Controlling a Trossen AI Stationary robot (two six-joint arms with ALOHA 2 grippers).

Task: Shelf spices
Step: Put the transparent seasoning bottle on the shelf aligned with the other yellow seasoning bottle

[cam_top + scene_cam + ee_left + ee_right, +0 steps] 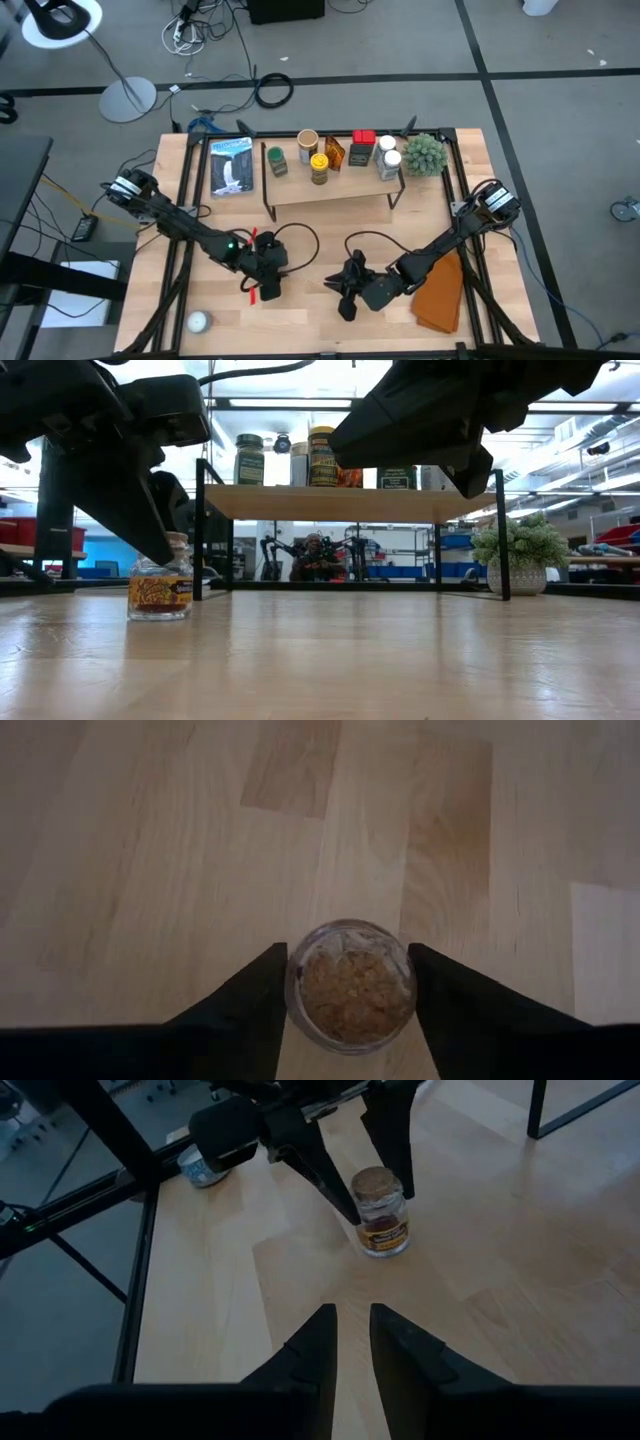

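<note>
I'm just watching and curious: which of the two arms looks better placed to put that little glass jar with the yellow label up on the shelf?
The left. Its claw already has a finger on each side of the small glass jar with the yellow label. The right claw hangs nearby, nearly closed and empty, so it would have to reach over first.

You won't find a word here that you can read. The jar [160, 585] standing on the surface [330, 660] carries a yellow and red label with dark lettering, but the letters are too small to make out in any view. The jars up on the shelf [340, 503] show dark and yellow labels whose print is just as illegible. The flat package [231, 166] beside the shelf has a printed front, and its wording cannot be told either.
</note>
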